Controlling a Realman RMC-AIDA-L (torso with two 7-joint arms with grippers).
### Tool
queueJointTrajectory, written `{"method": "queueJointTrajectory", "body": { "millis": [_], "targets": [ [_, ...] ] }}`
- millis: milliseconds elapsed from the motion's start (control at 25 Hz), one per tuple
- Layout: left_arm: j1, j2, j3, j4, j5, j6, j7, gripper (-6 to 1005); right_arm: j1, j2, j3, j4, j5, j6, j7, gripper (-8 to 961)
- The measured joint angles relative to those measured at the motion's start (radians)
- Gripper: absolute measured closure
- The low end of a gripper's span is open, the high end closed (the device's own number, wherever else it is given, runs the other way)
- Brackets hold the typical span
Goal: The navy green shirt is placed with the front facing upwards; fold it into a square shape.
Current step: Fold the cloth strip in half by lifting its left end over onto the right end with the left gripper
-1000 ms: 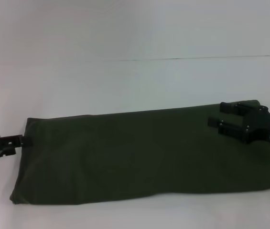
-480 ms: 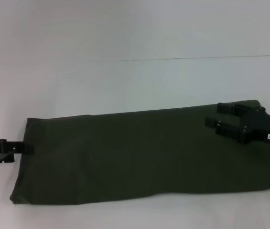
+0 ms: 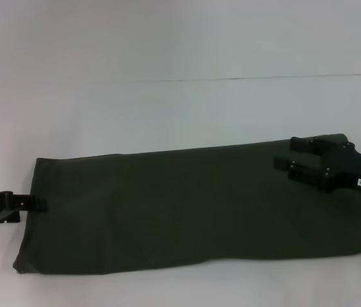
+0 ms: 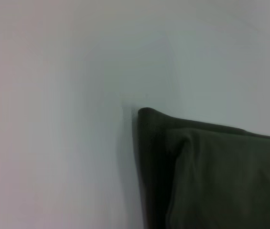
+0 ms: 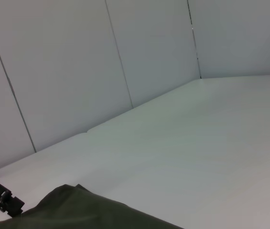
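navy green shirt (image 3: 193,204) right end cut off, left end effector (image 3: 30,203) mostly out of frame

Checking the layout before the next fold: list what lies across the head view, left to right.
left gripper at the shirt's left edge → navy green shirt, folded into a long band on the white table → right gripper over the shirt's right end.

My right gripper (image 3: 290,155) is matte black, with two flat, blocky fingers (image 3: 303,144) running side by side from a wider black body, small pale screw heads dotting each one. A white sticker with dark printed characters sits on that body. My left gripper (image 3: 25,203) is black too, slim and bar-like, with tiny light screws along it.
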Motion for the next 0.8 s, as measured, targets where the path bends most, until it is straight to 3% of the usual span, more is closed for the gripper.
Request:
{"method": "queueJointTrajectory", "body": {
  "millis": [800],
  "targets": [
    [-0.010,-0.002,0.025,-0.027,-0.006,-0.003,-0.004,237,-0.008,0.000,0.000,0.002,-0.003,0.000,0.000,293]
  ]
}}
